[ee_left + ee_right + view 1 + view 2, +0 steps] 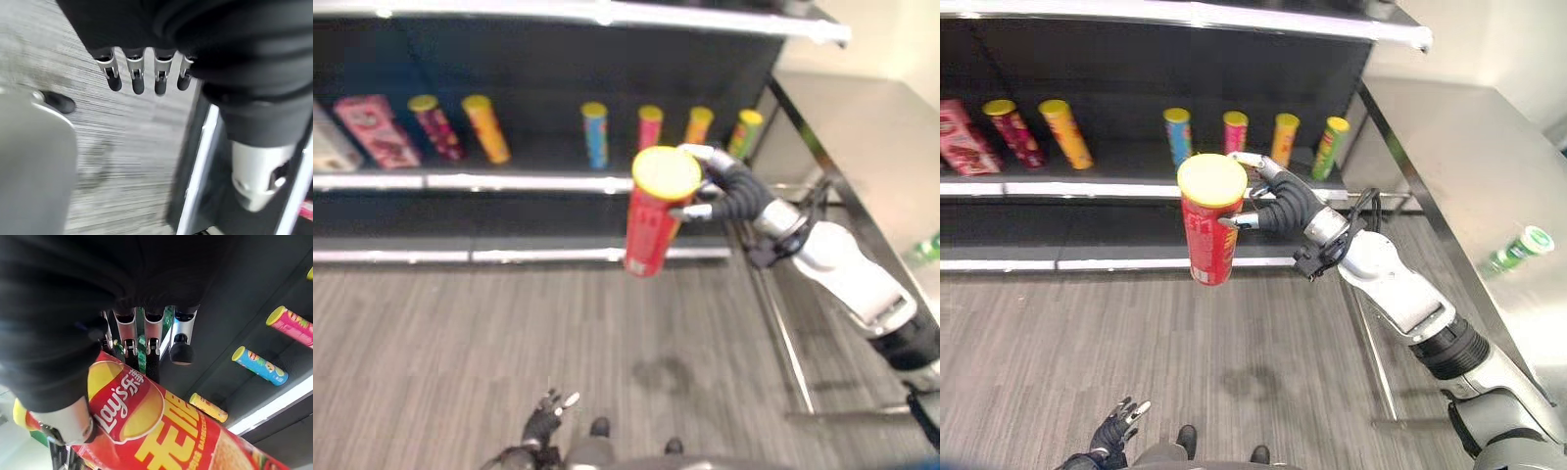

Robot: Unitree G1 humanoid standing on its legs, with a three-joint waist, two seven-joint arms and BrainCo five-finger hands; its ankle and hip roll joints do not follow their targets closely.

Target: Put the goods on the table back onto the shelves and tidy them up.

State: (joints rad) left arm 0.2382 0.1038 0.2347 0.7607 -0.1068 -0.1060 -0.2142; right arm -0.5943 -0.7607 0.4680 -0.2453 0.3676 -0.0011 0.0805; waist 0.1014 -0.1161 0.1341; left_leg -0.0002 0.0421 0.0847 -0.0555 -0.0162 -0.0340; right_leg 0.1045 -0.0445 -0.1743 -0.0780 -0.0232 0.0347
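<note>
A: Well, the right robot hand (1278, 204) is clamped on the red can (1207, 223), in the air before the shelf (1136, 186) — what could spoil it?

B: I'd judge the grip sits high, near the yellow lid (1211, 179); the tilted can could swing and topple the standing cans (1234, 132).

A: And what's unclear?

B: Finger contact is partly hidden. The left robot hand (137, 73) hangs low, fingers straight, empty. A green container stands on the tabletop (1469, 157).

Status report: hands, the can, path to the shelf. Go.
Right hand shut on red can, held before the shelf. Left hand low, open, idle. Nothing between can and shelf.
</note>
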